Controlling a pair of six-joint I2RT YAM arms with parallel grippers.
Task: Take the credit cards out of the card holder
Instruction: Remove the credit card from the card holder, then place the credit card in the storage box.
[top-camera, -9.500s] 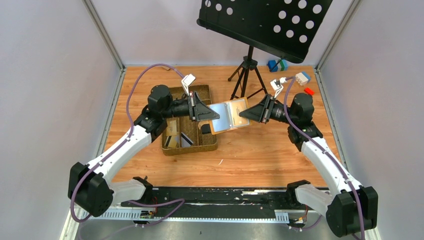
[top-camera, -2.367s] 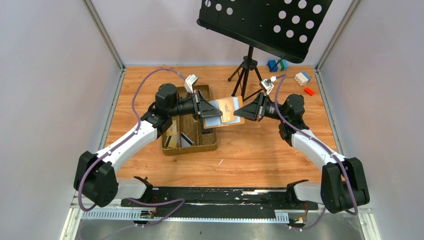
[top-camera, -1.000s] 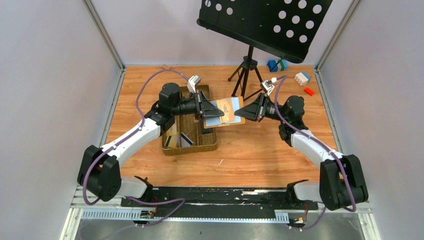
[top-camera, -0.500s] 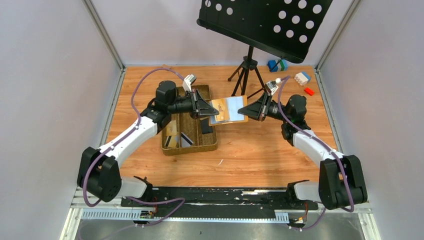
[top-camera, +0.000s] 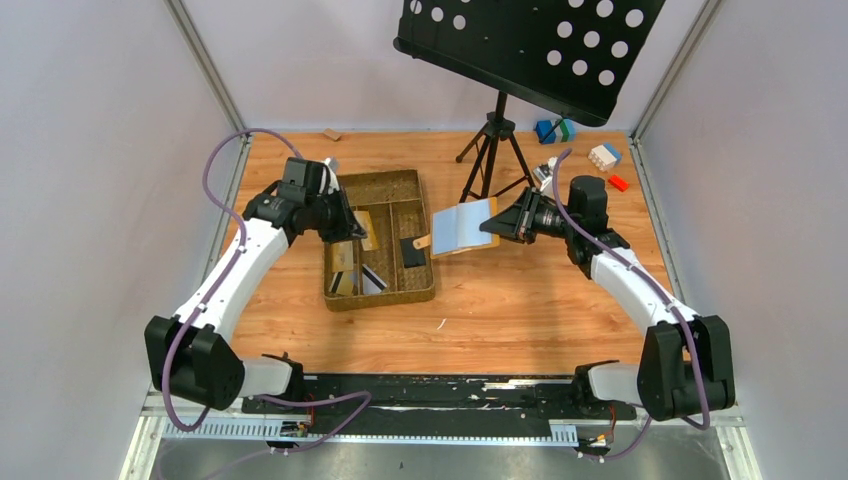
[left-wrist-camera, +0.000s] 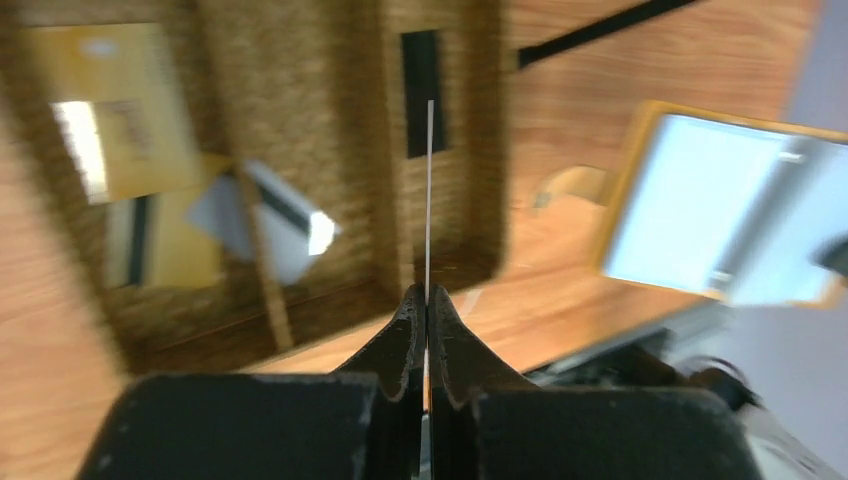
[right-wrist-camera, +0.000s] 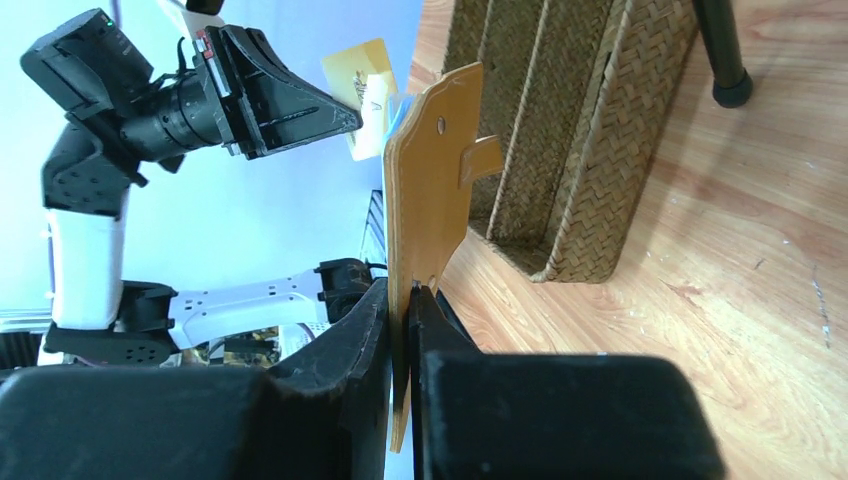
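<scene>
Pinching a tan credit card (right-wrist-camera: 358, 68) edge-on in my left gripper (left-wrist-camera: 427, 298) above woven tray (top-camera: 384, 297), forearm pointing 1 o'clock, right gripper (right-wrist-camera: 411, 292) clamped on open card holder (top-camera: 462, 228), reaching 9 o'clock.

We see the tray (top-camera: 384, 297) left of the middle of the desk (top-camera: 520, 300). Several cards (top-camera: 347, 272) lie in its near left compartment, and a single card (top-camera: 410, 255) lies in its right compartment. The left claw (top-camera: 350, 228) pinches a further card (top-camera: 367, 231) above the left part of the tray. Just right of the tray, the right claw (top-camera: 497, 226) grips the card holder (top-camera: 460, 230) at its right edge. The tripod (top-camera: 492, 150) stands behind the card holder. Some blocks (top-camera: 604, 156) lie in the far right corner.
</scene>
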